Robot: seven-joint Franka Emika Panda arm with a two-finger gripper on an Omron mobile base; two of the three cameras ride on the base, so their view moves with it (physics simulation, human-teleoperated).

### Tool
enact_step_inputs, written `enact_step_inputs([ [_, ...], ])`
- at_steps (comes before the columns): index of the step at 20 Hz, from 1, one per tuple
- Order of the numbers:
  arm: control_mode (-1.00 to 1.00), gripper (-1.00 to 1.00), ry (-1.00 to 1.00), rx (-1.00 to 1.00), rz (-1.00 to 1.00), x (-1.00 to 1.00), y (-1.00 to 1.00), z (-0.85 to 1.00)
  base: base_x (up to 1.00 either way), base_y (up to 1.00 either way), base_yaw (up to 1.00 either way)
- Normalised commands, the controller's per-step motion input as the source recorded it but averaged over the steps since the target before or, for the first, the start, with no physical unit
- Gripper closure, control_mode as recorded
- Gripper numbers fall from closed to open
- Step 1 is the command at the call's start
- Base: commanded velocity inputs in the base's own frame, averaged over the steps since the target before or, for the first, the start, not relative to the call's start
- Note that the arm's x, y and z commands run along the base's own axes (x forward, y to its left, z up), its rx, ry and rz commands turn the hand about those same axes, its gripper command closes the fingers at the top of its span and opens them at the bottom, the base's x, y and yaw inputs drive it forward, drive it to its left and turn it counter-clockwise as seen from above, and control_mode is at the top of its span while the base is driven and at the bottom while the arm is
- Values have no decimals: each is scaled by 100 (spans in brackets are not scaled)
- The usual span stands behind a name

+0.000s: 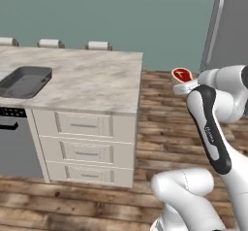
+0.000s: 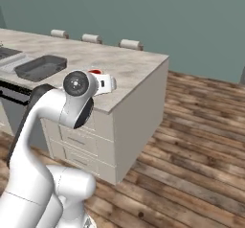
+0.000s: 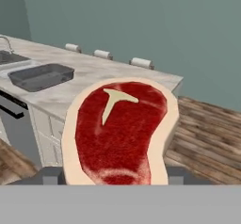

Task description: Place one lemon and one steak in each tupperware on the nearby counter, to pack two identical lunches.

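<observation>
A flat red steak [image 3: 120,129] with a pale fat rim and a T-shaped bone mark stands held in my gripper [image 3: 114,177], which is shut on its lower edge. In the left base view the steak [image 1: 181,74] hangs in the air to the right of the counter [image 1: 97,79], above the wooden floor. In the right base view just a red sliver of the steak [image 2: 94,72] peeks over the white hand. A deep dark grey tupperware [image 1: 24,81] [image 2: 40,66] [image 3: 42,76] sits open on the counter's left part. The lemon is out of view.
Three white rolls [image 1: 98,45] line the counter's far edge. Light grey drawers [image 1: 85,125] front the counter, with a dark appliance front [image 1: 9,142] to their left. A tall grey fridge [image 1: 227,21] stands at the right. A tap [image 3: 5,43] rises left of the tray.
</observation>
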Motion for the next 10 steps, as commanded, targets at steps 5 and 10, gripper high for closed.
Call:
enact_step_inputs([
  [5, 100, 100, 0, 0, 0, 0, 0, 0, -32, 100, 0],
  [10, 100, 100, 0, 0, 0, 0, 0, 0, 3, 100, 0],
])
